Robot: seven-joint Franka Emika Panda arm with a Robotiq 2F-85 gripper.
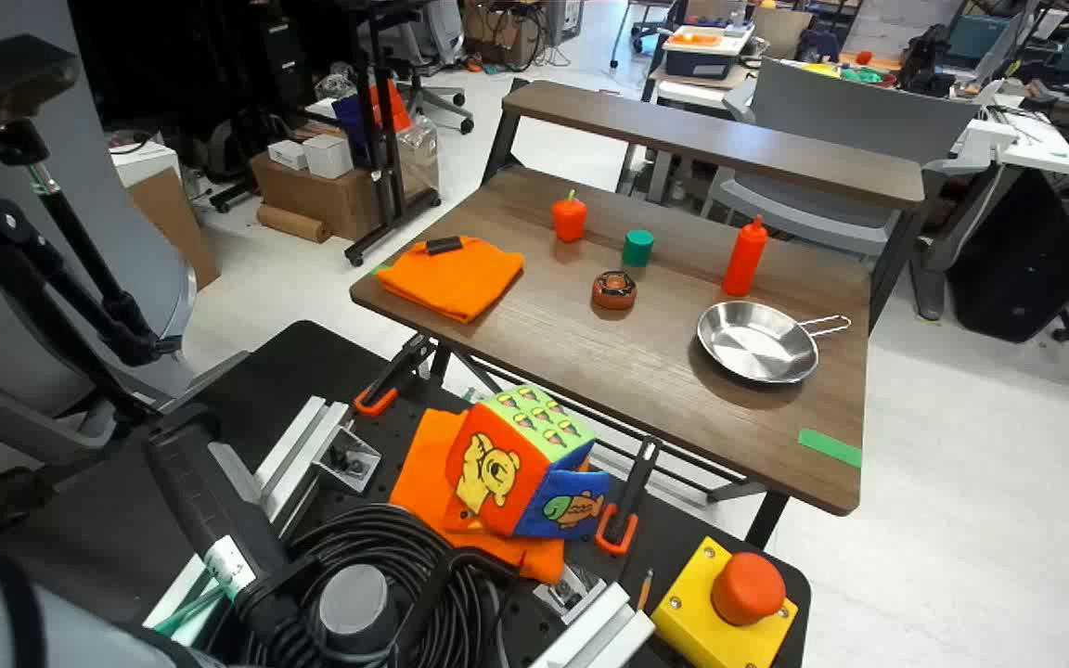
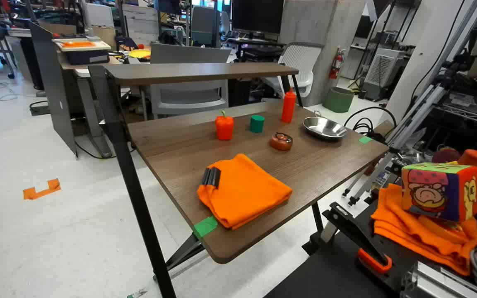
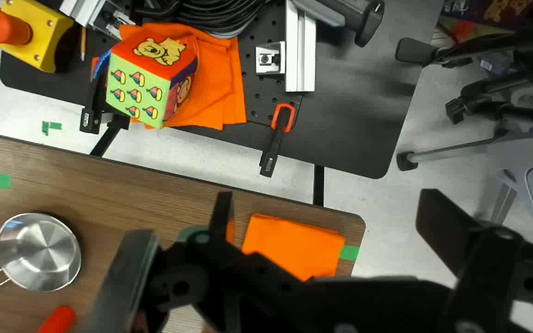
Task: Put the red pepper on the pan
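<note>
The red pepper (image 1: 569, 221) is a squat orange-red pepper with a green stem. It stands upright at the back of the wooden table (image 1: 534, 306), beyond the folded cloth; it also shows in an exterior view (image 2: 224, 127). In the wrist view it is out of sight. The silver pan (image 1: 750, 340) lies on the table at the end away from the cloth, in both exterior views (image 2: 325, 128) and in the wrist view (image 3: 40, 252). It holds nothing. My gripper (image 3: 326, 208) shows only in the wrist view, open with nothing between its fingers, high above the cloth end of the table.
A folded orange cloth (image 1: 460, 280) with a dark item on it lies near the pepper. A green cylinder (image 1: 637, 248), a brown round dish (image 1: 613, 290) and a tall red bottle (image 1: 745, 257) stand between pepper and pan. A raised shelf (image 1: 711, 139) spans the table's back.
</note>
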